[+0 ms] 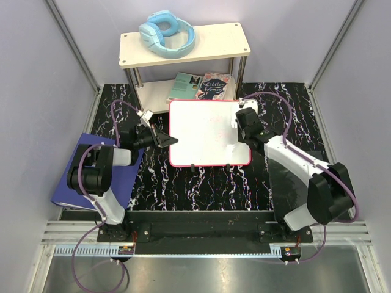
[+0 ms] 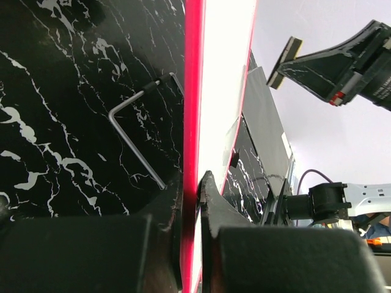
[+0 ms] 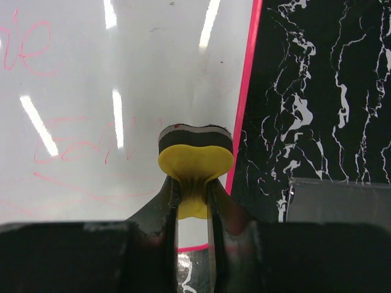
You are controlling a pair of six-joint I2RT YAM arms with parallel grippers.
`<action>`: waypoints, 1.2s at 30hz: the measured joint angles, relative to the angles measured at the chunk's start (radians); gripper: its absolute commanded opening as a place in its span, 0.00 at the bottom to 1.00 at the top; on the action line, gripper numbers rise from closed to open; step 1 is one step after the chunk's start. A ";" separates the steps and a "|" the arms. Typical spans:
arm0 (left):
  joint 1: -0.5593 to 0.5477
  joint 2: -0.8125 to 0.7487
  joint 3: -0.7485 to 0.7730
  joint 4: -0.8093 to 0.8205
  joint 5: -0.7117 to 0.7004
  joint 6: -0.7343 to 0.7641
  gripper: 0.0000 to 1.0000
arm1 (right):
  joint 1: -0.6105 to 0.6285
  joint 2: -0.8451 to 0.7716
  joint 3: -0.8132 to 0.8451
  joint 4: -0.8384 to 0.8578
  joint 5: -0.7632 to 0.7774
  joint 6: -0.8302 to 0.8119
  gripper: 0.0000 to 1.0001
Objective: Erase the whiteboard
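Observation:
The whiteboard (image 1: 204, 131), white with a thin pink-red frame, stands propped at a slant on the black marbled table; faint pink writing remains on it (image 3: 73, 143). My left gripper (image 1: 166, 140) is shut on the board's left edge (image 2: 194, 122), one finger above and one below the frame. My right gripper (image 1: 243, 116) is shut on a yellow eraser with a dark felt pad (image 3: 195, 160), squeezed between the fingers and held over the board's right part near its pink edge (image 3: 244, 104). The right gripper and eraser also show in the left wrist view (image 2: 287, 58).
A cream shelf (image 1: 183, 43) with blue headphones (image 1: 166, 33) stands behind the board, books (image 1: 201, 85) under it. A blue binder (image 1: 91, 177) lies at the left. A grey panel (image 1: 287, 183) lies at the right. A metal stand leg is behind the board.

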 measured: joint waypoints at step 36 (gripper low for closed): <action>-0.026 -0.051 0.037 -0.241 -0.093 0.138 0.00 | 0.366 0.561 0.630 -0.074 -0.096 -0.132 0.00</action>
